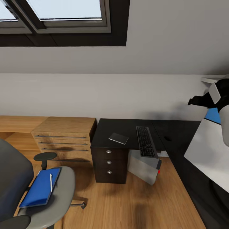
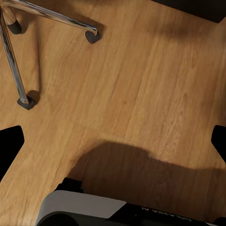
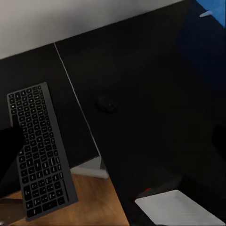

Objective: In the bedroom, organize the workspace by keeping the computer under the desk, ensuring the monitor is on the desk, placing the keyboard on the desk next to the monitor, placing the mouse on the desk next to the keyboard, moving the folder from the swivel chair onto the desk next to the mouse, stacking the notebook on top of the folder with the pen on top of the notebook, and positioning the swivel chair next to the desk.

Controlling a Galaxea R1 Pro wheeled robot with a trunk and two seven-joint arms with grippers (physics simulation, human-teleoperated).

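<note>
The black desk [image 1: 127, 127] holds the dark notebook [image 1: 118, 138], the keyboard [image 1: 146, 141] and the small mouse [image 1: 167, 138]. The keyboard [image 3: 40, 150] overhangs the desk's front edge, with the mouse [image 3: 107, 104] to its side. Under that edge the grey computer [image 1: 144, 167] leans tilted. At the near left is the swivel chair [image 1: 65, 184], carrying the blue folder [image 1: 38, 190] with the white pen [image 1: 51, 182] on it. My right gripper [image 3: 117, 150] hovers open above the desk [image 3: 141, 94]. My left gripper [image 2: 113, 146] is open over bare floor. The monitor is partly in view.
A light wooden drawer unit [image 1: 65, 140] stands left of the desk, below a sloped wall with a skylight. The chair's chrome legs and casters [image 2: 23, 101] rest on the wooden floor [image 1: 136, 203]. A blue panel [image 1: 213, 115] shows behind my right arm [image 1: 210, 149].
</note>
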